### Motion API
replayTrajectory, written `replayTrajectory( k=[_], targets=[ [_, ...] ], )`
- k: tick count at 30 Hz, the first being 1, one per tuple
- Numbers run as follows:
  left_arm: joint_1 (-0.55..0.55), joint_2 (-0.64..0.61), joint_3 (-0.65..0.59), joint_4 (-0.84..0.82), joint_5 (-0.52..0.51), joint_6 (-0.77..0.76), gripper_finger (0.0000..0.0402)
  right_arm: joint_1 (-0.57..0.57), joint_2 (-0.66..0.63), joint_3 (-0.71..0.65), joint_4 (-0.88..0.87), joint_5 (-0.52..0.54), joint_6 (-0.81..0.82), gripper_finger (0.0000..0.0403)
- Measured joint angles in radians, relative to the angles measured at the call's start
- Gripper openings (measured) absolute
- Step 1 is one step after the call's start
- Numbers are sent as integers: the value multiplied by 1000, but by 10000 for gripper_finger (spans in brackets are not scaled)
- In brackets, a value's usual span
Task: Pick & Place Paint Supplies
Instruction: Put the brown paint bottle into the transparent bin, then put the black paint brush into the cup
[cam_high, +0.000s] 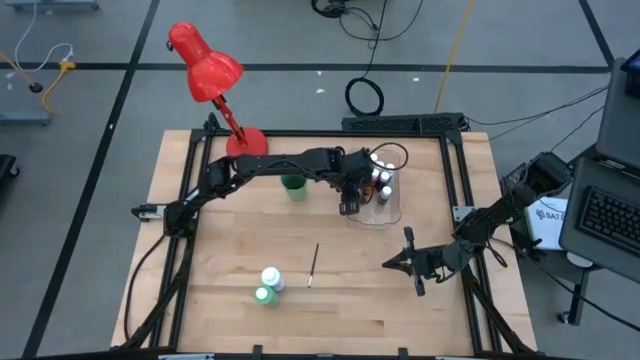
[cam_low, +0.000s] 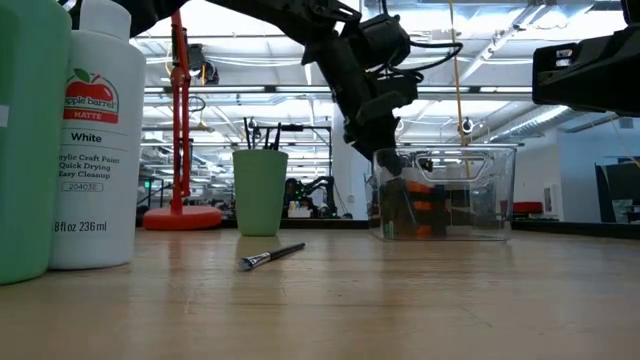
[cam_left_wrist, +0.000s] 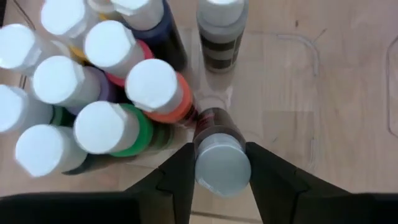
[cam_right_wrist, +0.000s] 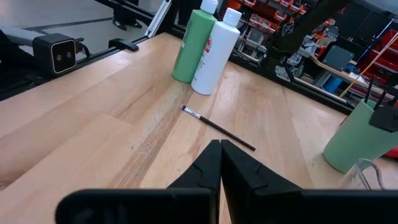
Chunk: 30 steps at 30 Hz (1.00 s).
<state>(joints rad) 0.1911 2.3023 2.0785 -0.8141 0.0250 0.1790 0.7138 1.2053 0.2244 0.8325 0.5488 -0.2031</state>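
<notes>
On the wooden worktop (cam_low: 400, 300), a green cup (cam_low: 260, 191) stands mid-scene with dark brush handles (cam_low: 262, 134) rising from it. In front of the cup lies a thin brush (cam_low: 271, 256). Nearer the camera, off to the cup's left, stand a white paint bottle (cam_low: 98, 140) and a green bottle (cam_low: 30, 140). Right of the cup sits a clear tray (cam_low: 450, 195) with small bottles (cam_low: 420, 212) inside; a dark arm's pincer (cam_low: 385, 135) reaches down at its rim. A red lamp stand (cam_low: 181, 200) stands behind the cup.

Green cup (cam_low: 260, 191); red lamp (cam_high: 208, 68); white bottle (cam_low: 96, 135); green bottle (cam_right_wrist: 193, 43).
</notes>
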Motion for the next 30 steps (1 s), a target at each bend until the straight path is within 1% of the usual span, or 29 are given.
replayTrajectory(
  k=[11, 14, 18, 21, 23, 25, 27, 30],
  targets=[
    [-4, 5, -2, 32, -1, 7, 195, 0, 0, 0, 0, 0, 0, 4],
    [-4, 5, -2, 42, -1, 12, 202, 0, 0, 0, -3, 0, 0, 4],
    [-6, -4, -2, 33, -1, 12, 203, 0, 0, 0, -10, 0, 5, 4],
    [-12, -50, -2, -61, -4, 0, 203, 0, 0, 0, -19, 0, 7, 4],
    [-24, -107, -2, -157, -8, -20, 203, 0, 0, 0, -21, 0, 7, 4],
    [-45, -172, -1, -278, -16, -78, 203, 0, 0, 0, -22, 0, -1, 4],
    [-81, -244, -1, -421, -75, -147, 201, 0, 0, 0, -21, 0, -24, 4],
    [-163, -345, -1, -634, -220, -265, 184, 0, 0, 0, -13, 7, -95, 4]
  ],
)
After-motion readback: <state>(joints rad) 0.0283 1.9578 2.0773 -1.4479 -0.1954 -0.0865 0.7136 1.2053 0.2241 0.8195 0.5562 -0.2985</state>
